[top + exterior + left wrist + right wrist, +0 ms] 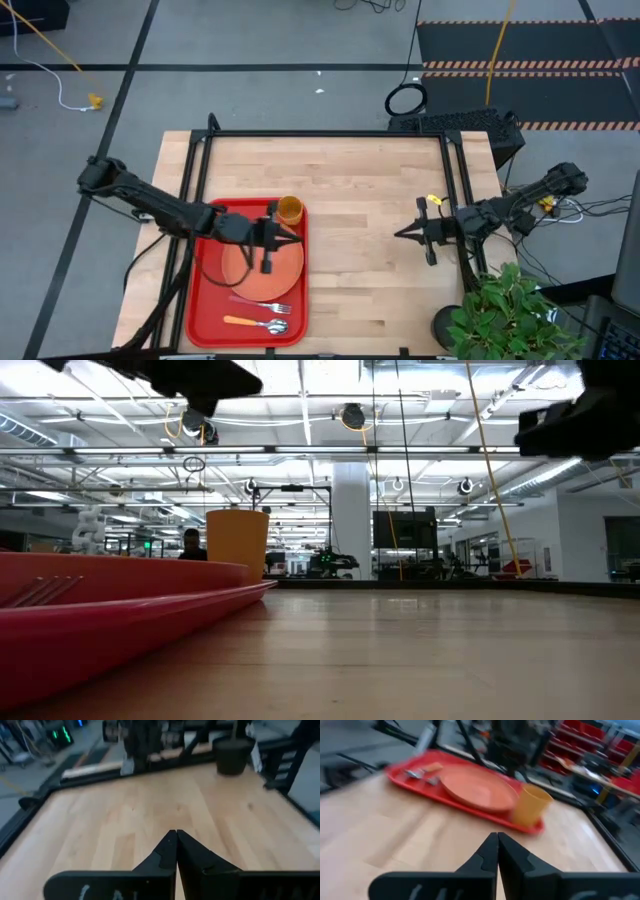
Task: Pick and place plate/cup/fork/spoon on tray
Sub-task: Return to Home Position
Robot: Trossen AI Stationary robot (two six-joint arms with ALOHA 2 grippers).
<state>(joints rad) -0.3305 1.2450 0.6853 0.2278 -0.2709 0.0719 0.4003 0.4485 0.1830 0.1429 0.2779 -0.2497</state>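
on the glossy red tray (203, 300), round plate (262, 270), cylindrical cup (290, 210).

Bright overhead ceiling lights, soft shadows; both wrist views look motion-blurred.

Bare tabletop (370, 240) lies open between the red tray (205, 300) and the right hand (410, 233); the tray's raised edge, the upright cup (290, 210) at its far corner and the left hand (285, 235) above the plate (262, 278) crowd the left side.
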